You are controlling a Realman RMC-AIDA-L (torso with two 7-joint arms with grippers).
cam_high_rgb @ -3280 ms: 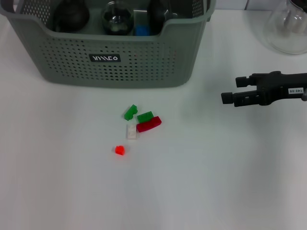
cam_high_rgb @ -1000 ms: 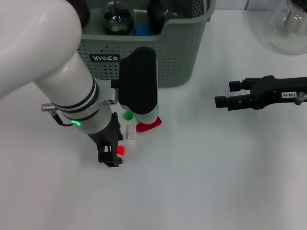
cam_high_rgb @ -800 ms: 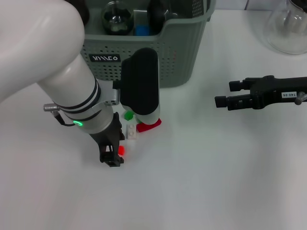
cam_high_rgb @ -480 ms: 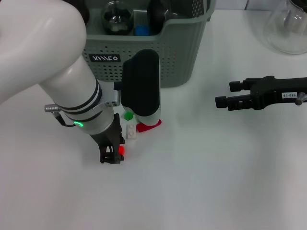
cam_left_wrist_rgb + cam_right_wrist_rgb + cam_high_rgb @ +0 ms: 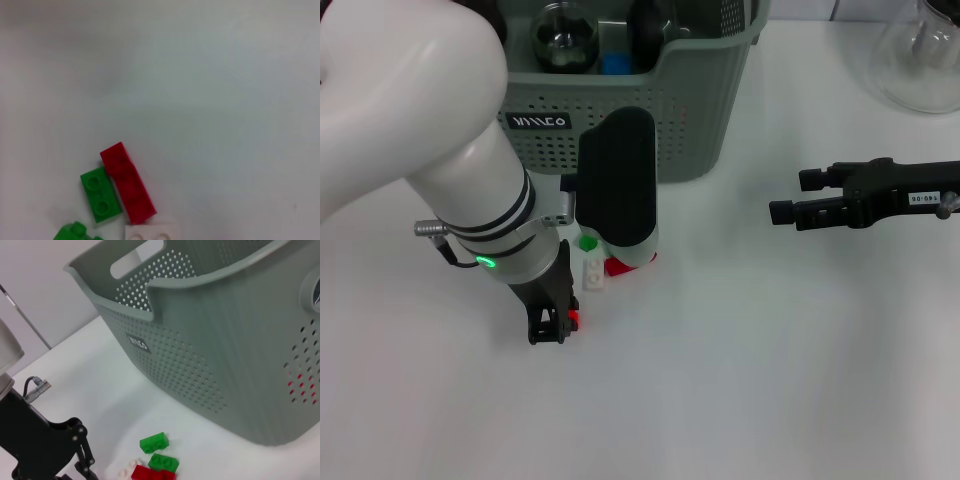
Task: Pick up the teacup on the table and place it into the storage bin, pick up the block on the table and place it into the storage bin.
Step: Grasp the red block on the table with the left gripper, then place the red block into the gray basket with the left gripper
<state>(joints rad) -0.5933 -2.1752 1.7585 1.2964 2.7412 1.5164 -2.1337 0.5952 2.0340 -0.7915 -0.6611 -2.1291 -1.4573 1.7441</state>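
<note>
My left gripper [image 5: 552,330] is down on the table at a small orange-red block [image 5: 574,318], which it mostly hides. Just behind lie a green block [image 5: 587,241], a white block [image 5: 592,272] and a dark red block [image 5: 617,266]; the left wrist view shows the dark red block [image 5: 127,190] beside a green block [image 5: 100,195]. The grey-green storage bin [image 5: 620,130] stands at the back, holding dark round vessels [image 5: 560,35] and something blue. No teacup shows on the table. My right gripper [image 5: 792,197] hovers open at the right, holding nothing.
A clear glass flask [image 5: 925,60] stands at the back right corner. The right wrist view shows the bin's perforated wall [image 5: 200,340] with the blocks [image 5: 154,442] in front of it. White tabletop [image 5: 740,380] stretches in front and between the arms.
The left arm has come in from the left and settled at the orange-red block, edging right until it covers most of it. The right gripper has shifted slightly left and stays still.
</note>
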